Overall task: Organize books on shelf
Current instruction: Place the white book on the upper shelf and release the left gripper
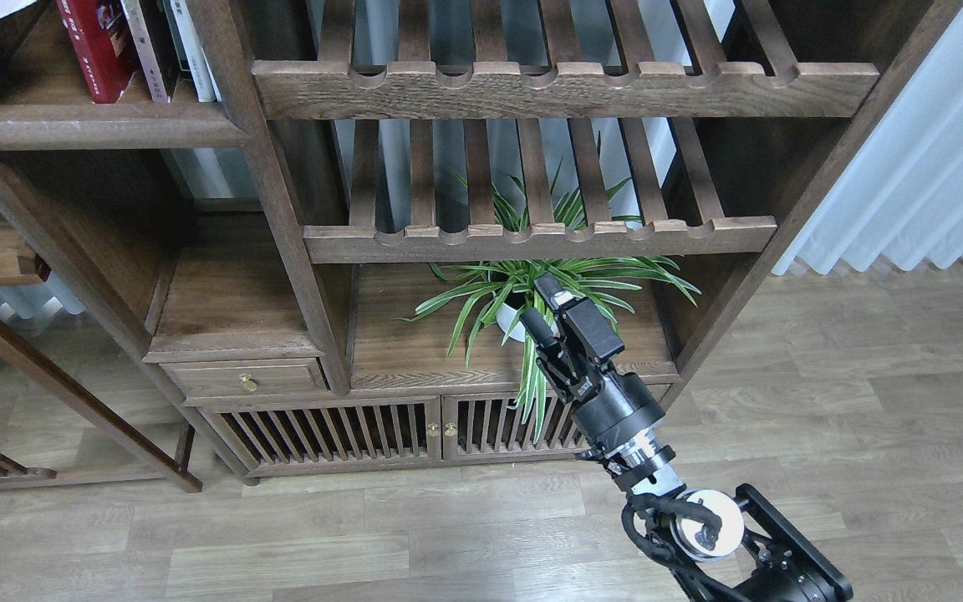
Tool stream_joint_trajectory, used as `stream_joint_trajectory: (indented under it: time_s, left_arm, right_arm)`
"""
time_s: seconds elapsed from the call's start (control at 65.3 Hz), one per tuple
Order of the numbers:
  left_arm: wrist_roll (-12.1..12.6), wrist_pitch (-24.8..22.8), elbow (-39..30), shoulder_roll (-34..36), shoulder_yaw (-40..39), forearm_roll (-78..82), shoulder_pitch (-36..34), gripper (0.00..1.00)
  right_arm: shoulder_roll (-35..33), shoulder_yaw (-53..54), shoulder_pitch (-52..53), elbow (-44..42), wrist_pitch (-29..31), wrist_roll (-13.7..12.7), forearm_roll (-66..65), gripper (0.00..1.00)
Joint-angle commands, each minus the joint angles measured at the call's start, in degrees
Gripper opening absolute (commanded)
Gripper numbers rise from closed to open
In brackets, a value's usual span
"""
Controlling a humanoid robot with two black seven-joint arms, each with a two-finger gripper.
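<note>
At the upper left of the frame we see the upright books (135,46), a dark red one and paler ones beside it, packed spine-out on the solid flat dark-brown wooden shelf board (97,134) with its rounded front edge. They lean slightly against each other, which keeps them standing. Their tops are cut off by the frame edge. Well apart from them, at lower centre, our black two-finger right gripper (550,303) hangs in front of the green long-leaved potted plant in a white pot (515,301). Its fingers stand slightly apart and hold nothing. We judge the arm is simply parked clear of the shelf. Our left gripper is out of sight.
</note>
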Motion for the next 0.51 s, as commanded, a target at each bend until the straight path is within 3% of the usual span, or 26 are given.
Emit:
stream_joint_trajectory:
  time_s: [0.0,0.49]
  left_arm:
    - [-0.1,0.0,0.4,-1.6,-1.2,1.5,0.0,0.06]
    - [-2.2,0.0,4.6,-8.3,-2.6,10.3,-0.1,0.06]
  right_arm:
    - [0.0,0.0,0.0,0.0,0.1,0.0,-0.1,0.85]
    - [0.0,0.1,-0.1,0.0,0.3,0.0,-0.4,0.85]
